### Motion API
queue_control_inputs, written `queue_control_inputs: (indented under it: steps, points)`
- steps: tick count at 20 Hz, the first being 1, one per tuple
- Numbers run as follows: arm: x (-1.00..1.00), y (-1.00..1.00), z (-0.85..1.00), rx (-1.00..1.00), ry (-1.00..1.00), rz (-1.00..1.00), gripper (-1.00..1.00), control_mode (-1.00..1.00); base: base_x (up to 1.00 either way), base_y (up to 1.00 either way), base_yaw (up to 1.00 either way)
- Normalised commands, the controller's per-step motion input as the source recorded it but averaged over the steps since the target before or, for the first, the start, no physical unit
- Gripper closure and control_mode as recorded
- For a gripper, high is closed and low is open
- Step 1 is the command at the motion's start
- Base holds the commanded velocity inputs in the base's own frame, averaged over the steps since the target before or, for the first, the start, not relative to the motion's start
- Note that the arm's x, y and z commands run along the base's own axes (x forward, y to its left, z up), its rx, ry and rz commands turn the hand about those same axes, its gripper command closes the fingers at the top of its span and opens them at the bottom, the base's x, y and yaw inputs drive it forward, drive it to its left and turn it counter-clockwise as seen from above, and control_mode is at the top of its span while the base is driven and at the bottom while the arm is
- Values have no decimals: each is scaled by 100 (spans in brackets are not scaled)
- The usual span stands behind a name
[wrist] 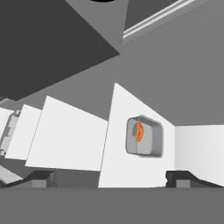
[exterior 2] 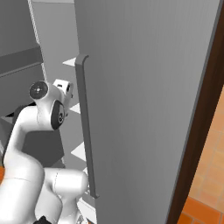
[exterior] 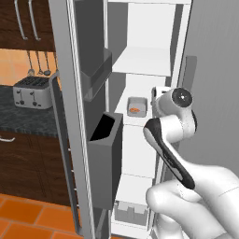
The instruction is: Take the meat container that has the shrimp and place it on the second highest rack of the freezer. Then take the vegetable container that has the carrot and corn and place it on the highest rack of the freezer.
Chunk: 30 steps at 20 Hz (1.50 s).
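Observation:
The freezer (exterior: 140,42) stands open, its white shelves showing. A grey tray (exterior: 137,107) with the small orange shrimp (exterior: 135,110) rests on the white shelf (exterior: 135,122) just below the upper shelf (exterior: 142,63). In the hand view, which is rolled sideways, the same tray (wrist: 144,136) and shrimp (wrist: 139,131) lie on a white shelf (wrist: 118,166) ahead of the fingers. My gripper (wrist: 111,179) is open and empty, back from the tray without touching it. The hand (exterior: 160,95) is at the shelf's front right. The carrot and corn container is out of view.
The open door on the left carries dark grey bins (exterior: 105,158) and a bar handle (exterior: 63,154). A shut grey door with a long handle (exterior 2: 85,127) is close on the right. White boxes (exterior: 132,212) sit low in the freezer. A toaster (exterior: 31,92) stands on the dark counter.

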Motion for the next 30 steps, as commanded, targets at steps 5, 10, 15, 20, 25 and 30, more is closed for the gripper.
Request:
queue_control_inputs:
  steps: [5,10,15,20,25,30]
  points:
    - [-62,5,47,-6,1,7,-100,-100,0,0,0]
    - [-47,15,31,-8,3,5,-100,-100,0,0,0]
    - [-56,-9,10,0,2,2,-100,-100,0,0,0]
    - [-58,-6,0,1,0,0,-100,-100,0,0,0]
    - [-11,0,4,0,0,0,-100,-100,0,0,0]
    - [0,0,0,0,0,0,-100,-100,0,0,0]
